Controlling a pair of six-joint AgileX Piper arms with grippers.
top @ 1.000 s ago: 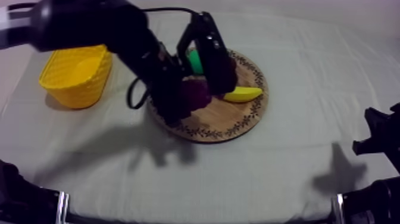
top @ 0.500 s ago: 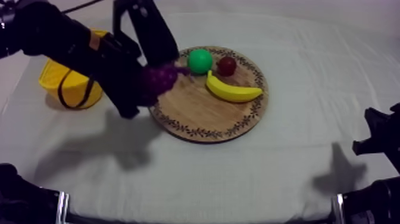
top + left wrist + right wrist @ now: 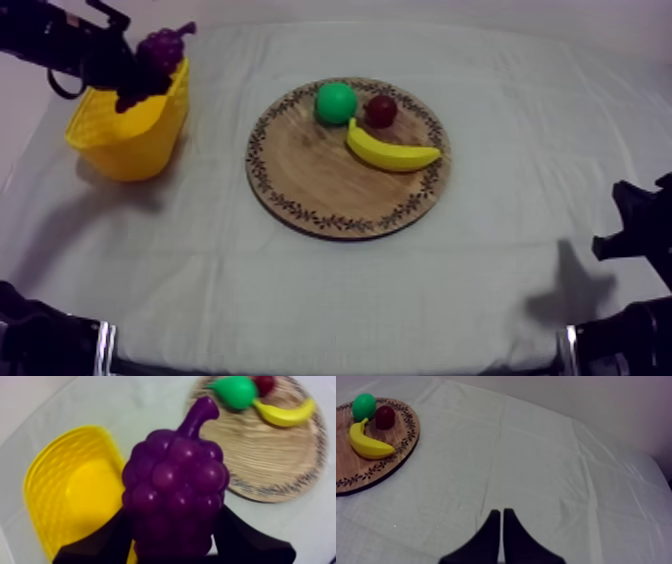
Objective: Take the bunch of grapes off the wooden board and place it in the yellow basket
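My left gripper (image 3: 135, 75) is shut on the purple bunch of grapes (image 3: 160, 48) and holds it in the air over the far rim of the yellow basket (image 3: 135, 140), at the table's left. In the left wrist view the grapes (image 3: 175, 483) hang between my black fingers (image 3: 105, 541), stem up, with the basket (image 3: 75, 496) beside and below them. The round wooden board (image 3: 320, 185) lies mid-table. My right gripper (image 3: 502, 521) rests shut above bare cloth at the table's right side.
On the board lie a green pear (image 3: 336, 102), a small red fruit (image 3: 380, 110) and a banana (image 3: 392, 152). The right arm (image 3: 640, 235) sits low at the right edge. Open cloth stretches between board and basket.
My left arm has carried the grapes off the board, leftward and up, to above the basket. The pear, red fruit and banana now show uncovered. The right arm has not moved.
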